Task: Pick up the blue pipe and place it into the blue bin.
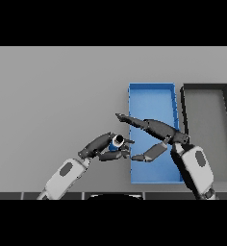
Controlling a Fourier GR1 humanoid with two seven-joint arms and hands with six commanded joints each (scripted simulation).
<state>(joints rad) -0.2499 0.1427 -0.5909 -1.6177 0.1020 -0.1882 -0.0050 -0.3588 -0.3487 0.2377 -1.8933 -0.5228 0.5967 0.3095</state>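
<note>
Grey surface [53, 96], plain, no labels or writing readable anywhere.

Item 1: my left hand [100, 146], near centre, fingers curled round the blue pipe [117, 141]. Pipe held just left of the bin's left wall, its open end facing up toward me; long axis looks roughly upright, though I cannot tell exactly.

Item 2: blue bin [151, 98], immediately right of the pipe. Next move, as I judge: close my right hand round the pipe to take it from my left hand.

Item 3: my right hand [151, 129], over the bin, fingers straight and spread, holding nothing.

Item 4: dark bin [204, 87], far right.
</note>
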